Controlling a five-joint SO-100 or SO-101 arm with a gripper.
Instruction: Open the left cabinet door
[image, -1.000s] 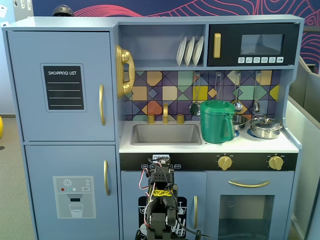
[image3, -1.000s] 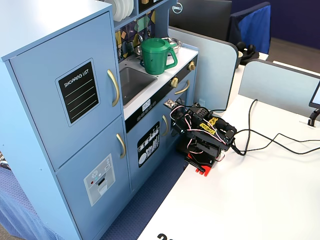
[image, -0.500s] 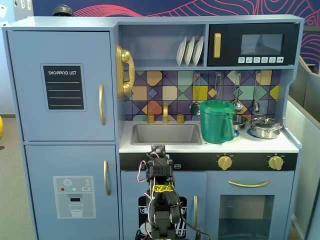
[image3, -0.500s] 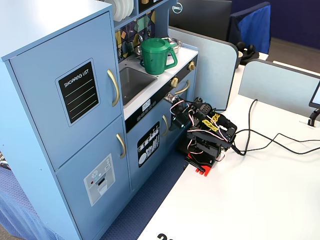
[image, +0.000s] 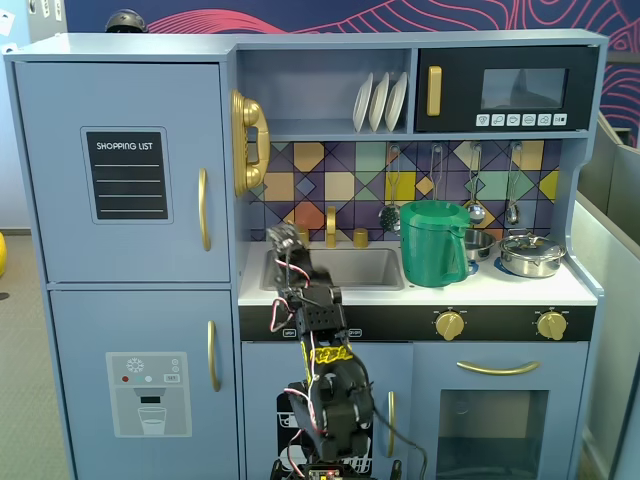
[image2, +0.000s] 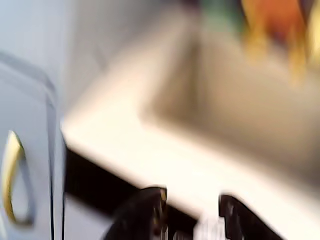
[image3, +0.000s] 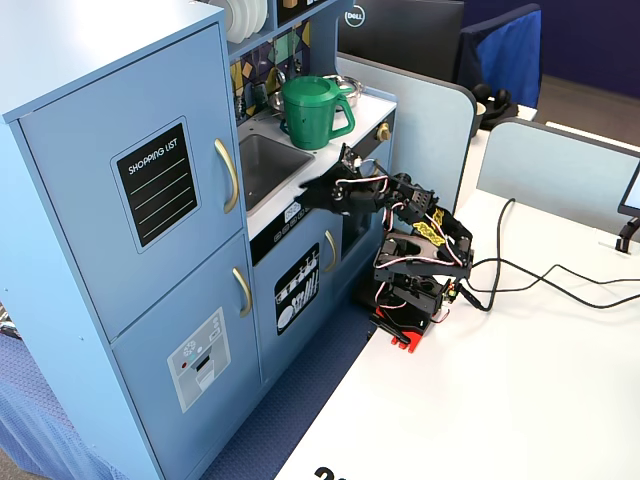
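1. Cabinetry is filling both fixed views: the left cabinet door (image: 125, 170), light blue with its black shopping-list panel (image: 127, 174), is sitting shut in the upper left of the toy kitchen, above the door with the water-dispenser graphic (image: 148, 393).
2. Judging by its look, this door is a rigid, light panel that is probably swinging on hinges along its far left edge, so I am expecting it to move easily once pulled.
3. Best place to take hold is seeming to be the curved gold handle (image: 203, 209) near the door's right edge; it is looking smooth and possibly slippery, so hooking behind its bow may serve better than squeezing it.
4. At this moment I am reaching over the sink (image: 345, 268), to the right of that handle and apart from it.
5. My fingers (image2: 192, 210) are standing spread in the wrist view, pinching nothing.
6. Blur is smearing the wrist view badly; a gold handle (image2: 11, 175) is showing at its left edge, but I cannot tell which door it belongs to, and the hinges are hidden everywhere.
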